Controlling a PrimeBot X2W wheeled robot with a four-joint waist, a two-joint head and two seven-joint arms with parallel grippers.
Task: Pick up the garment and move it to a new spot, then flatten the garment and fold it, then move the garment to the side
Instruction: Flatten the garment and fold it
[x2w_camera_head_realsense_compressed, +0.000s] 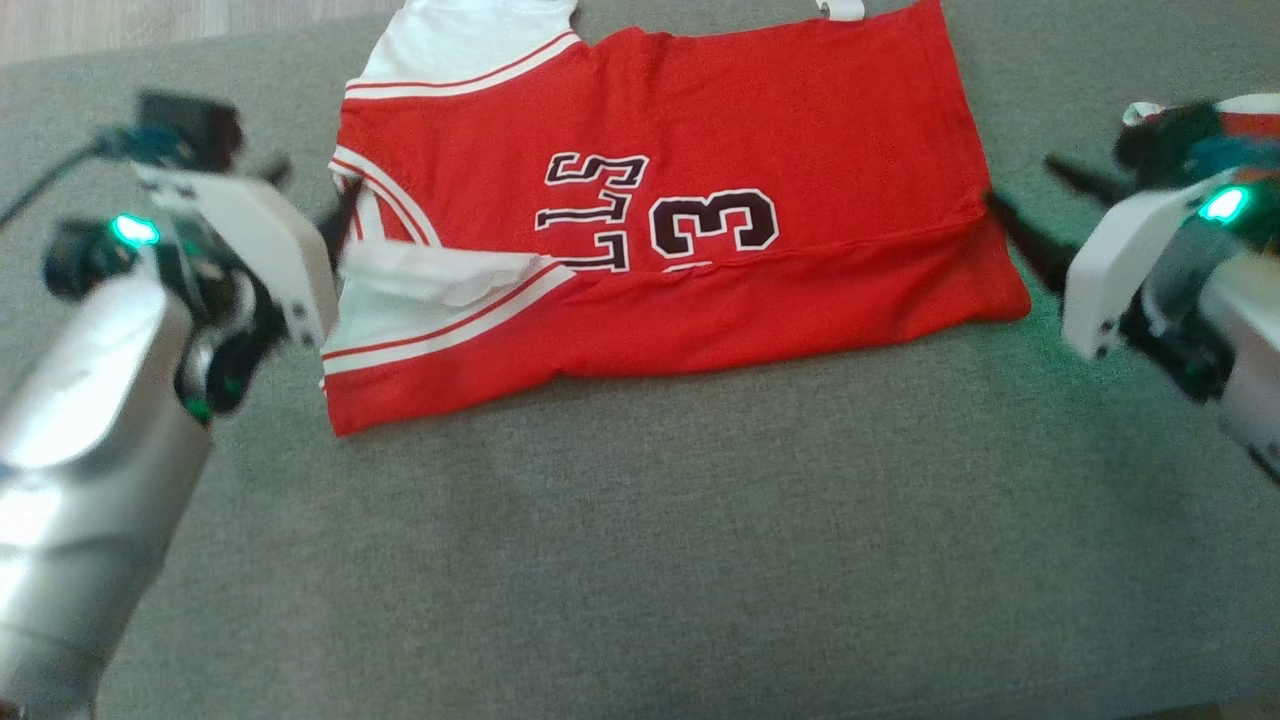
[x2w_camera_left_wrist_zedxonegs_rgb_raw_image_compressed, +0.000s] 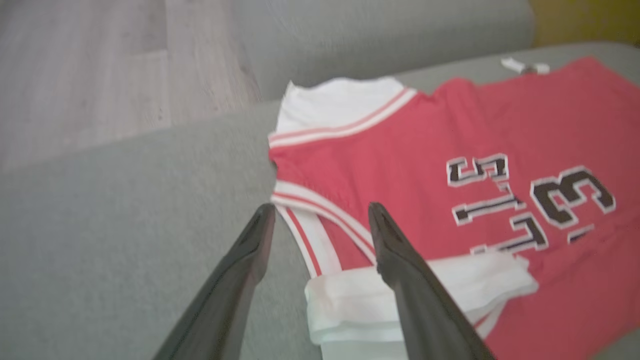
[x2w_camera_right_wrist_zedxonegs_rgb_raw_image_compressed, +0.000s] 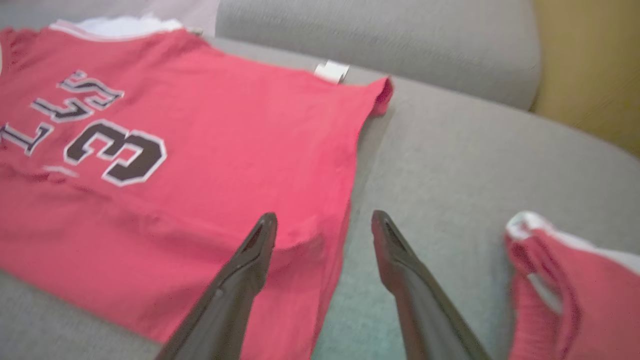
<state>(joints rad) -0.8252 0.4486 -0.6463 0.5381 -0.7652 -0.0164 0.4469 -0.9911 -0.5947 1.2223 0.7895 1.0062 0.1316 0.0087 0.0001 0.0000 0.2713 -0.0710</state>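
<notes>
Shows a red basketball jersey of thin knit fabric, white at both shoulder ends beyond red-and-white striped trim. Lies spread on a grey upholstered seat, turned sideways: neck end toward the robot's left, hem toward the right. Bears black letters and a black numeral 3, both outlined in white. Folded once along the near long edge, the turned-over band covering the lowest lettering. Carries a crumpled white layer at the near-left corner and a small white tag at the far edge.

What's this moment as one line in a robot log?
jersey: near edge folded over, on couch | left gripper: open, collar end | right gripper: open, hem end
</notes>
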